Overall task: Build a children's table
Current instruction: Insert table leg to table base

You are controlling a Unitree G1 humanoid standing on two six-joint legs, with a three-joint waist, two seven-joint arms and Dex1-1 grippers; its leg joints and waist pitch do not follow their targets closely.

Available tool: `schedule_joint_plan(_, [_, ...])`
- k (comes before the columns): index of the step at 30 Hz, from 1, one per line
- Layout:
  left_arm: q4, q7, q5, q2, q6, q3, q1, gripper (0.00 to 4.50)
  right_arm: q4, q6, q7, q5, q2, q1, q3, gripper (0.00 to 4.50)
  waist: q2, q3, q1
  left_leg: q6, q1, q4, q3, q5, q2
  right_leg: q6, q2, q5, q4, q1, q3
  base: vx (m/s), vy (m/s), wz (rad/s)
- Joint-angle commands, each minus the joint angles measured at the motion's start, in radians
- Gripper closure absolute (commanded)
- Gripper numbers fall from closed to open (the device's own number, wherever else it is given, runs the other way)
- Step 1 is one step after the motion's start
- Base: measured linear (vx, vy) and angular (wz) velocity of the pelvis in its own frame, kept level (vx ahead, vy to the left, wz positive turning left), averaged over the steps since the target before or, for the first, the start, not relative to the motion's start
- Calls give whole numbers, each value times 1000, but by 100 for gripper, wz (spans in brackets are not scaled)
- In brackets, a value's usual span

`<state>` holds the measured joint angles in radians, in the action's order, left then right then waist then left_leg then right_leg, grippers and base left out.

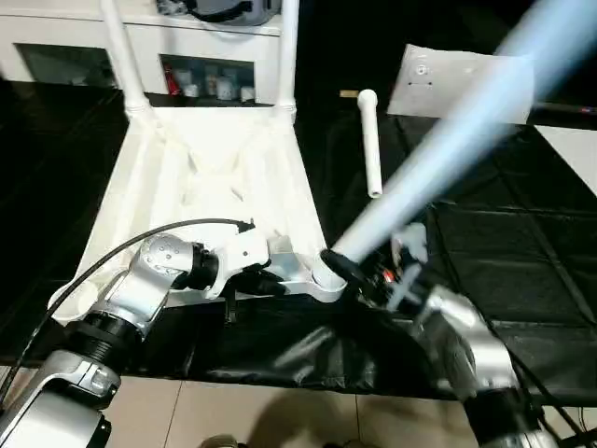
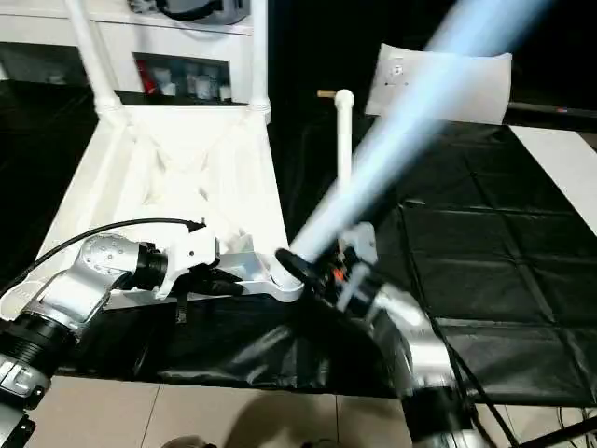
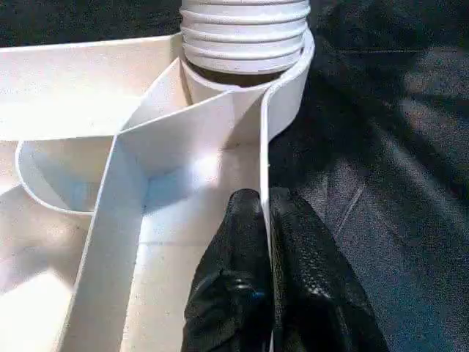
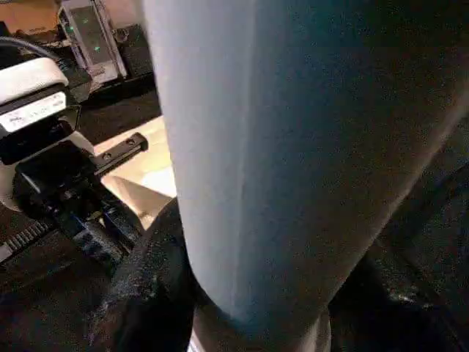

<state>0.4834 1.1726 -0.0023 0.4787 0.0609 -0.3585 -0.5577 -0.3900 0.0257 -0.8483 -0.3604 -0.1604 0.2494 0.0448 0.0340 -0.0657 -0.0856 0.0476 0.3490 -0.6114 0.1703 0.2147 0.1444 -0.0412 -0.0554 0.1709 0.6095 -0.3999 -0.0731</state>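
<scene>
The white tabletop (image 1: 215, 177) lies upside down on the black mat, ribs up. Two legs (image 1: 121, 56) (image 1: 287, 56) stand upright in its far corner sockets. A third leg (image 1: 371, 140) lies loose on the mat to the right. My right gripper (image 1: 359, 271) is shut on a fourth leg (image 1: 438, 149), which slants up to the right; its threaded end (image 3: 245, 29) sits at the near right corner socket (image 3: 289, 95). My left gripper (image 3: 267, 220) is shut on the tabletop's thin rim wall just beside that socket, one finger on each side.
A white cabinet (image 1: 56, 42) with dark compartments runs along the back. A white pillow-like slab (image 1: 457, 79) lies at the back right. The black mat (image 1: 504, 252) stretches right of the tabletop. Pale floor (image 1: 233, 411) borders the mat's near edge. A black cable (image 1: 112, 257) loops over my left forearm.
</scene>
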Motion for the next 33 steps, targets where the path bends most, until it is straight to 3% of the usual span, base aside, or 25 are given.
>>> schedule_joint_plan(1, [2,-13,15,23,-13,24,-25,450,-49,-3,32,89,-57,-57,-5,254,-20,65,-2,-12,-5,87,-37,220,92,-187,-117,333,-87,52,68,0,0,0])
schedule_joint_plan(4, [7,-16,18,25,-20,24,-24,450,-23,-86,19,190,-115,-79,75,254,-14,64,-2,-13,-4,88,-35,203,91,-171,-114,340,-87,52,68,0,0,0])
schedule_joint_plan(9, [6,-18,20,27,-24,23,-17,450,-24,-111,-18,282,-172,-64,162,254,-12,65,-4,-32,-3,86,-33,183,90,-176,-113,316,-84,53,69,0,0,0])
schedule_joint_plan(12, [-2,-18,23,29,-23,21,-12,450,-46,-93,-47,285,-175,-17,180,254,1,63,0,-41,-3,85,-33,188,89,-168,-114,364,-88,52,68,0,0,0])
schedule_joint_plan(14, [-8,-17,22,30,-20,19,-10,450,-53,-90,-54,280,-176,-3,185,254,-4,61,1,-41,-3,87,-35,202,91,-161,-114,393,-92,48,68,0,0,0])
schedule_joint_plan(16, [-21,-1,20,37,-23,13,-5,450,-82,-79,-74,272,-167,45,198,254,4,62,5,-33,-7,89,-36,225,94,-157,-113,406,-92,46,67,0,0,0])
schedule_joint_plan(18, [-24,4,19,39,-24,10,-4,450,-93,-75,-82,268,-164,61,203,254,2,63,8,-28,-5,90,-38,230,94,-162,-114,391,-89,47,68,0,0,0])
schedule_joint_plan(19, [-27,15,19,43,-29,6,-2,450,-113,-70,-99,267,-159,85,214,254,8,62,10,-28,-4,90,-37,232,94,-161,-114,392,-90,47,68,0,0,0])
schedule_joint_plan(21, [-35,40,17,51,-40,-3,0,450,-151,-60,-151,261,-147,125,235,254,10,61,17,-29,-2,88,-38,237,91,-159,-117,425,-93,48,68,0,0,0])
schedule_joint_plan(27, [-39,113,19,67,-64,-30,-26,450,-210,-65,-264,267,-137,162,289,254,9,54,29,-44,0,91,-38,227,92,-168,-115,397,-91,45,70,0,0,0])
schedule_joint_plan(33, [-30,154,27,69,-74,-53,-47,450,-224,-83,-333,271,-131,170,325,254,5,45,26,-41,-5,97,-38,244,94,-183,-113,373,-90,43,71,0,0,0])
